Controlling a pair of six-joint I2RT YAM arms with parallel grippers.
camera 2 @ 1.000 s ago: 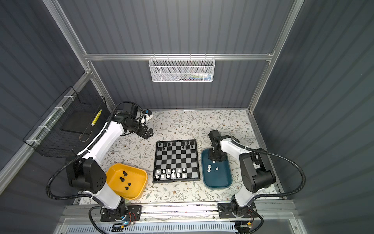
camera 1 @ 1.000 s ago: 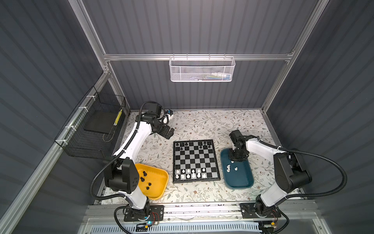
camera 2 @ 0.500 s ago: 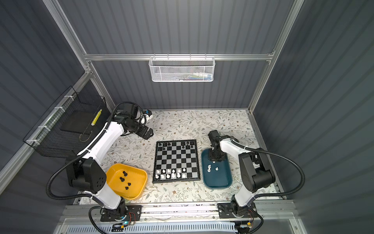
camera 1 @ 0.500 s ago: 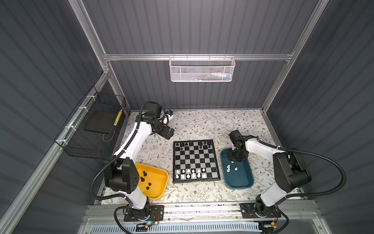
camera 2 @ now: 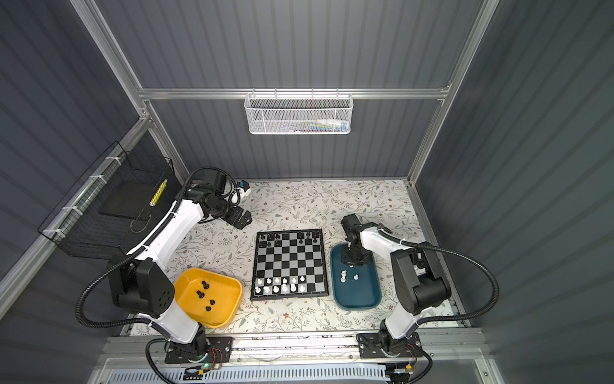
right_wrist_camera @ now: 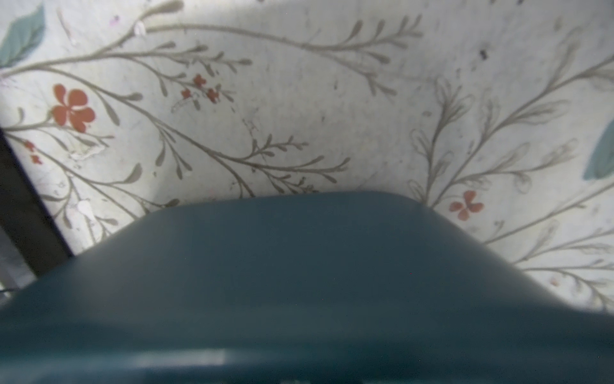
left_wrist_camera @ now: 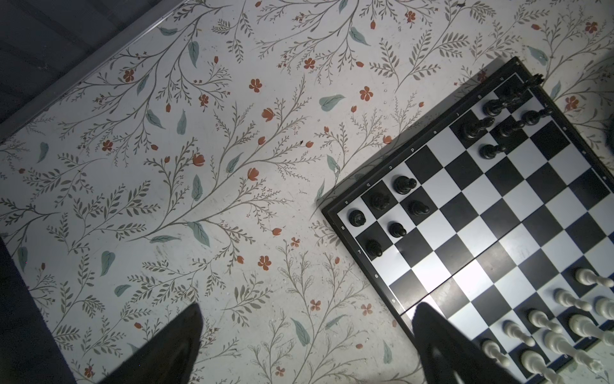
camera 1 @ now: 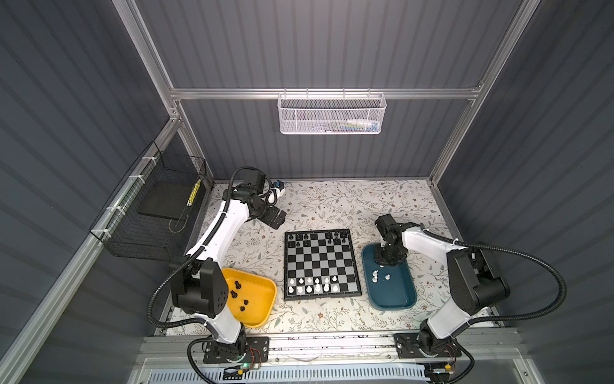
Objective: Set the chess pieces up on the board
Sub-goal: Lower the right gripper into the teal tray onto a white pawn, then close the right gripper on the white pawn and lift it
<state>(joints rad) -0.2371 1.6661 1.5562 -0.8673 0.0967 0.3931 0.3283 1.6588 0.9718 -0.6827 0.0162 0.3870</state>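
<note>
Staying in teal tray [camera 1: 396, 294], right hand [camera 1: 386, 262]: opening indiscernible; left hand [left_wrist_camera: 307, 312] wide, empty.

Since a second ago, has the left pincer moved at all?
No. The left pincer still hangs open just off the far left corner of the board, in the same spot as before.
</note>
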